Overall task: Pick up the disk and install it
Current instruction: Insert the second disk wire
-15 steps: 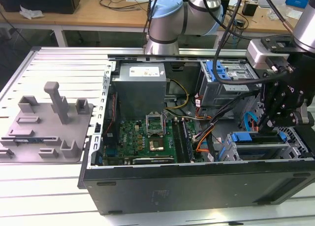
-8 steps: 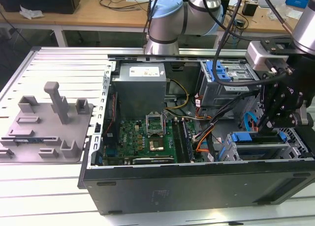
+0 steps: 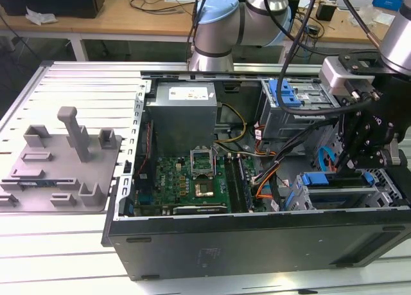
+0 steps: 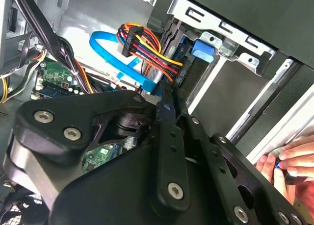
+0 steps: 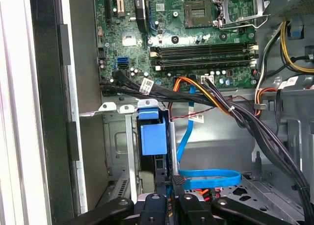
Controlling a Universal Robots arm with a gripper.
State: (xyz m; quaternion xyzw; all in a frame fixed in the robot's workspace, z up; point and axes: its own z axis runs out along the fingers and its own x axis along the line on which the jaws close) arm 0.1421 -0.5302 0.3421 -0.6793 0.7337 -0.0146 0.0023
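Note:
The disk [image 3: 335, 191] lies in the drive bay at the case's front corner, on the exterior view's right, its blue carrier showing at both ends. In the first wrist view the carrier's blue tab [image 5: 149, 137] stands in the metal cage. In the second wrist view a blue tab [image 4: 202, 50] sits beside the bundle of coloured power wires. My black gripper [image 3: 358, 166] hangs just above the bay. Its fingers stand slightly apart, with nothing visible between them [image 4: 167, 105] [image 5: 175, 182], close to the disk's cabled end.
The open computer case holds a motherboard [image 3: 192, 179], a grey power-supply box [image 3: 183, 115] and an upper cage with blue latches [image 3: 286, 92]. A blue data cable [image 5: 206, 178] loops near the fingertips. A person's hands hold a small object beyond the case. A grey fixture [image 3: 64, 160] lies left.

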